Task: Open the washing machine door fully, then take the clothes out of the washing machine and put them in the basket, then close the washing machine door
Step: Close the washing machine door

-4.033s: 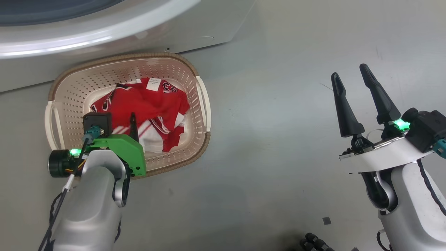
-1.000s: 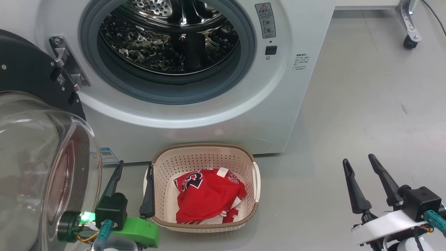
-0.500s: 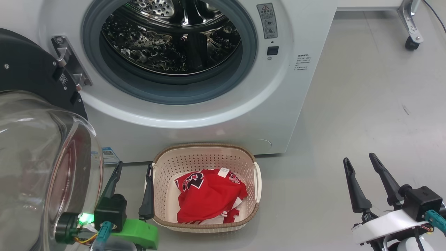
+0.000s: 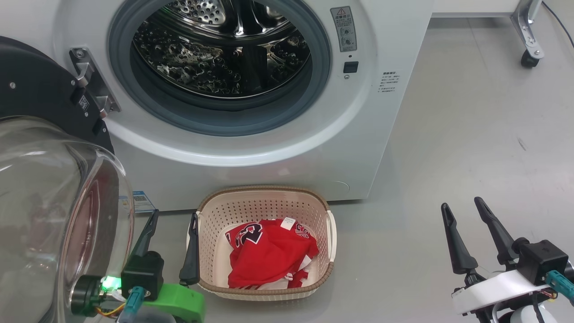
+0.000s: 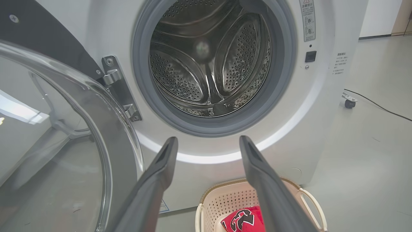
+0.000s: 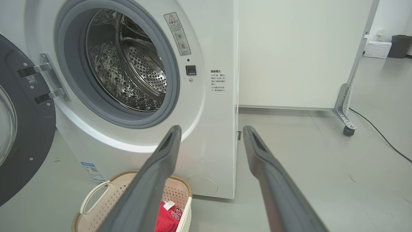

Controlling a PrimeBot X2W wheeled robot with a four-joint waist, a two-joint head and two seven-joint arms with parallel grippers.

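Now the red jersey (image 4: 269,253) lies crumpled in the cream basket (image 4: 264,204), its small white tag (image 4: 287,221) uppermost. The basket stands on the grey floor (image 4: 471,134) just in front of the white washing machine (image 4: 269,152). Above it the steel drum (image 4: 224,49) shows bare inside the grey seal (image 4: 320,76). The washing machine door (image 4: 31,98) stands swung wide on its hinge at the robot's left, its clear glass bowl (image 4: 49,202) bulging toward the head camera. The left gripper (image 4: 175,213) sits low between that bowl and the basket, fingers pointing up at the machine and spread apart around nothing; the inner finger is close beside the basket's left handle (image 4: 190,242), contact unclear. The right gripper (image 4: 461,202) rests low over bare floor, well right of the basket, its fingers likewise parted and empty, leaning slightly left.
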